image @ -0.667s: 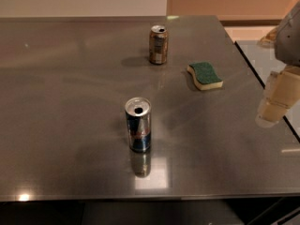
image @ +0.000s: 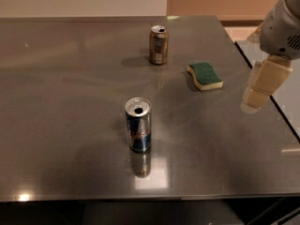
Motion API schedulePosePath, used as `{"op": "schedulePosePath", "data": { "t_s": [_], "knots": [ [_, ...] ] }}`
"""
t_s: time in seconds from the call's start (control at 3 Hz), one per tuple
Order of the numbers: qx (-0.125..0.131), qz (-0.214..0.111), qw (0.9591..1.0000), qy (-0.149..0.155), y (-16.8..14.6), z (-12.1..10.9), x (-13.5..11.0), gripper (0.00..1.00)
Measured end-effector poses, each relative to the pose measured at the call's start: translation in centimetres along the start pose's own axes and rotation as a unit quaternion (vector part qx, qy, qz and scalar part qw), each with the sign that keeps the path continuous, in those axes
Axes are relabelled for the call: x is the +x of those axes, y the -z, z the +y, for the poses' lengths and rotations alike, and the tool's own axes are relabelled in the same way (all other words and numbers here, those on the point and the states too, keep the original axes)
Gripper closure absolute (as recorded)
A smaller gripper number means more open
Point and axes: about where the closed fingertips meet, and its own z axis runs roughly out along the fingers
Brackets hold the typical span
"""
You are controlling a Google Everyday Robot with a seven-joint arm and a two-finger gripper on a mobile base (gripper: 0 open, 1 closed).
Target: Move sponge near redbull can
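Note:
The sponge, dark green on top with a pale yellow body, lies flat on the grey table at the right of centre. The redbull can, tall, slim, blue and silver, stands upright nearer the front, to the left of the sponge and well apart from it. My gripper hangs above the table's right edge, to the right of the sponge and slightly nearer the front, not touching it and holding nothing that I can see.
A shorter brown-gold can stands upright at the back, left of the sponge. The table's right edge runs just under the gripper, with a second surface beyond it.
The gripper has shifted a little to the left, toward the sponge. The sponge and both cans have not moved.

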Motion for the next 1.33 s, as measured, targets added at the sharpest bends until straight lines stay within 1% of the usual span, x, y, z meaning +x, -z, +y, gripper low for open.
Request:
{"op": "schedulePosePath", "data": {
  "t_s": [0.33,0.67,1.0,1.33],
  "knots": [
    [-0.007,-0.008,0.9996,-0.028,-2.6,-2.6,-1.5,0.00],
    [-0.005,-0.017,0.9982,-0.057,-5.5,-4.8,-3.0,0.00],
    [-0.007,-0.027,0.9960,-0.085,-8.4,-6.6,-4.2,0.00],
    [-0.011,-0.027,0.9930,-0.114,-11.6,-8.6,-4.3,0.00]
  ]
}}
